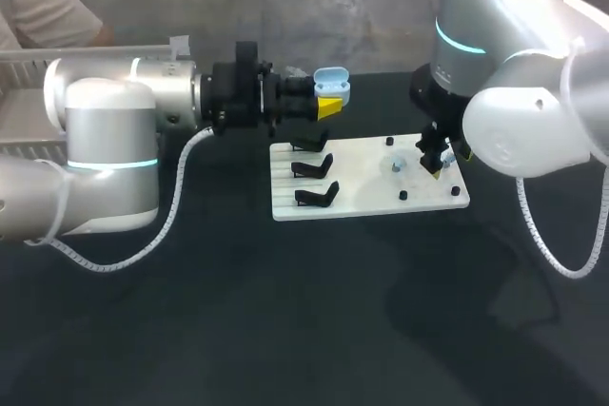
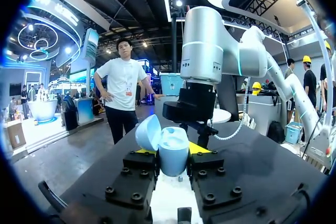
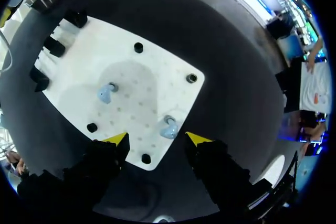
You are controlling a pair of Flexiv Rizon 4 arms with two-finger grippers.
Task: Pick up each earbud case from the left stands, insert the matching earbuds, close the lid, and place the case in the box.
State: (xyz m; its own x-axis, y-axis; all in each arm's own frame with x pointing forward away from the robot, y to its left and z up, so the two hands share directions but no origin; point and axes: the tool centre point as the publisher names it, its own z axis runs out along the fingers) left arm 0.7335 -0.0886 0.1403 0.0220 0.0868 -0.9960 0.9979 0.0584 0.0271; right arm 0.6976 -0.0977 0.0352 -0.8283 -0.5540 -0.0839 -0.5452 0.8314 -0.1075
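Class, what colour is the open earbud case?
The earbud case is light blue; left wrist view shows it best.

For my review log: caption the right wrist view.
Open right claw poised over the nearer light blue earbud on the white board.

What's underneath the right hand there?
A white board with black pegs and two blue earbuds, one just ahead of the hand. The fingers cover part of its near edge.

A black counter [image 1: 285, 330] carried a white board [image 1: 366, 202], which lay flat on it. Four small black pegs [image 3: 138, 47] stood on the board's right half, well apart, roughly at the corners of a rectangle. Rows of faint small holes [image 3: 137, 83] dotted the board between the pegs.
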